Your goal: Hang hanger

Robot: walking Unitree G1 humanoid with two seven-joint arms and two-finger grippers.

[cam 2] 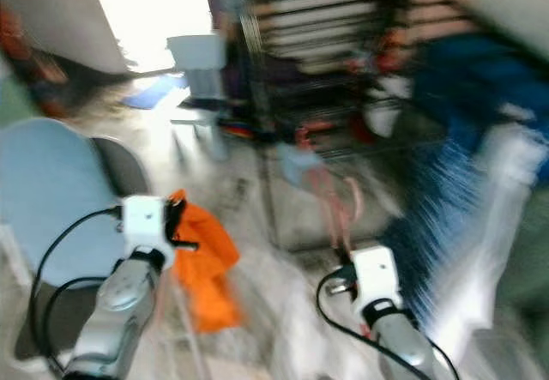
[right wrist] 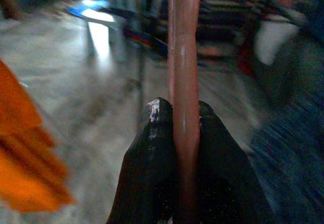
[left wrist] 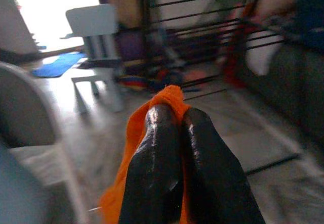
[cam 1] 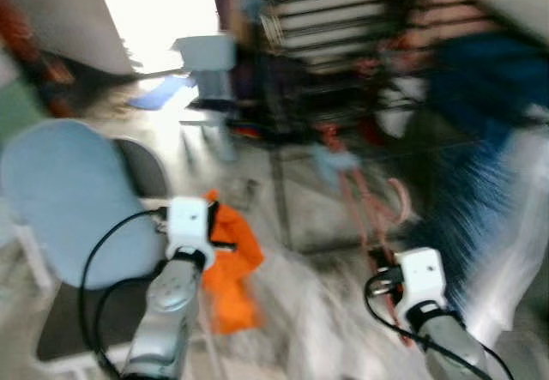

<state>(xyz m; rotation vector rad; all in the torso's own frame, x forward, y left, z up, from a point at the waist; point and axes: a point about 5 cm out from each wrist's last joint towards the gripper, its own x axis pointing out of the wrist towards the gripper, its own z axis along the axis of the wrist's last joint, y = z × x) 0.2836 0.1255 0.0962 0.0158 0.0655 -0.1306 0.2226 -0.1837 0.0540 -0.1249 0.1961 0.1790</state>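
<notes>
Right claw (right wrist: 183,114) clamped on a pink hanger (right wrist: 183,52), both black fingers (right wrist: 152,148) pressed against its shaft, which runs straight up the middle of the right wrist view and off the top edge. Seen from the head, white wrist block and silver arm low in the right of the frame, with the hanger (cam 1: 377,217) rising as a blurred pink streak from just above the wrist toward the centre, a hooked curve beside it. Left claw (left wrist: 174,128) closed on an orange cloth (left wrist: 152,107), fingertips together with the fabric bunched between and around them and spilling down the lower left of the left wrist view. Same orange cloth (cam 1: 233,260) hanging from the left claw (cam 1: 225,244) in the lower centre-left of the head view, above a pale floor (cam 1: 309,311). Dark drying rack (cam 1: 343,54) with horizontal rails across the upper centre, well beyond both claws. Small pale chair (cam 1: 208,63) upper left of centre, a blue mat (cam 1: 159,95) beside it on the floor. Rounded light-blue chair back (cam 1: 60,191) at the left edge, close to the left arm. Blurred blue and white garments (cam 1: 489,183) down the right side. Heavy motion blur over the head views.
</notes>
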